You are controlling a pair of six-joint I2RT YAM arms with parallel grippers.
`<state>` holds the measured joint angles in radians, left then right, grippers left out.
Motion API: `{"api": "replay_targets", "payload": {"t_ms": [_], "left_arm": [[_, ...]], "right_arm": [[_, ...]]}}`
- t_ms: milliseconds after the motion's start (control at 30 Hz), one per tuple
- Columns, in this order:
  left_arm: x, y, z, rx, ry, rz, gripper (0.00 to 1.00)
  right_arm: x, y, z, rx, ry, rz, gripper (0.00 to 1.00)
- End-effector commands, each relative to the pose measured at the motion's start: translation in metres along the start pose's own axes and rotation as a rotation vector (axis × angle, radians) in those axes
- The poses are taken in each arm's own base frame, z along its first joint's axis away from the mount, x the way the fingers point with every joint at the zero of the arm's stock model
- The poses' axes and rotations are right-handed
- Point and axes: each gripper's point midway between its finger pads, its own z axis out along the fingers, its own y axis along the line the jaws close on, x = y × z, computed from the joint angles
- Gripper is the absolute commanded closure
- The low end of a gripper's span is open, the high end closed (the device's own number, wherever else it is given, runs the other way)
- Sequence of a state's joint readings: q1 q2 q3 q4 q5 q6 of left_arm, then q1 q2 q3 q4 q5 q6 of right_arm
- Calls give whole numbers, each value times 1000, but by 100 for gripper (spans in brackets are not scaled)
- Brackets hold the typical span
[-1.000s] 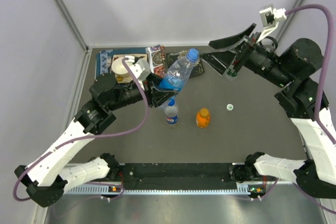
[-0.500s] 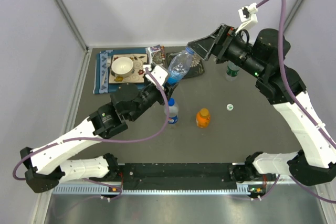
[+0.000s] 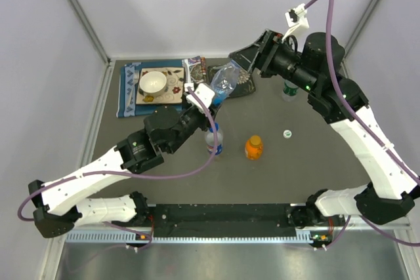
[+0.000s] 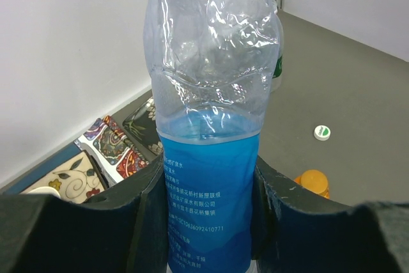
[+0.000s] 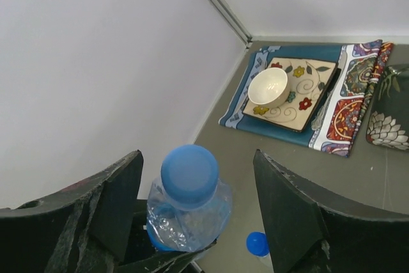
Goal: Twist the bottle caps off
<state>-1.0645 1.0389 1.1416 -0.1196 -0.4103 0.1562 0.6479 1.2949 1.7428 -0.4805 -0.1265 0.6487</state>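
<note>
My left gripper is shut on the blue-tinted bottle, gripping its blue label, and holds it above the table with the neck tilted to the back right. My right gripper is open, with its jaws either side of this bottle's blue cap and not touching it. The bottle with the blue-red label and the short orange bottle stand mid-table. The green-label bottle stands behind my right arm, partly hidden.
A loose white and green cap lies right of the orange bottle. At the back left a white bowl sits on a patterned plate on a blue placemat. A dark patterned tray lies behind.
My right arm has swung left and down, bringing its open jaws around the bottle's cap. My left arm has moved slightly toward the back and down with the bottle.
</note>
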Motion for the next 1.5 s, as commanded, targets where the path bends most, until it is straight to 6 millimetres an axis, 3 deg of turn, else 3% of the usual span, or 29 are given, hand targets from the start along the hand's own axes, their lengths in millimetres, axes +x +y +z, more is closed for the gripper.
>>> {"api": "replay_targets", "payload": {"t_ms": [0,100,233,333,500,600,767,900,1200,1400,1467], "left_arm": [[-10,1,1,-16,-49,-15,57],[-7,-1,0,-12,-44,-15,57],[-5,-1,0,-12,-43,-15,57],[-7,-1,0,-13,-50,-18,56],[-10,0,0,-15,-57,-22,56],[-10,-1,0,-10,-57,-22,56],[-15,-1,-4,0,-73,-36,56],[-24,-10,-11,74,-107,-48,56],[-64,-44,-53,387,-210,-105,56],[-84,-64,-85,641,-227,-143,56],[-89,-68,-97,749,-233,-167,57]], "right_arm": [[-17,21,-3,-59,-57,-13,32],[-17,20,-1,-64,-64,-12,38],[-12,19,0,-74,-51,-13,56],[-7,18,1,-83,-36,-16,63],[2,15,1,-86,-12,-21,62],[4,15,1,-88,-5,-28,72],[12,13,0,-93,19,-40,100],[19,15,-3,-125,46,-83,100],[41,57,-32,-423,178,-278,100],[51,84,-68,-658,230,-401,100],[57,97,-91,-769,250,-443,100]]}}
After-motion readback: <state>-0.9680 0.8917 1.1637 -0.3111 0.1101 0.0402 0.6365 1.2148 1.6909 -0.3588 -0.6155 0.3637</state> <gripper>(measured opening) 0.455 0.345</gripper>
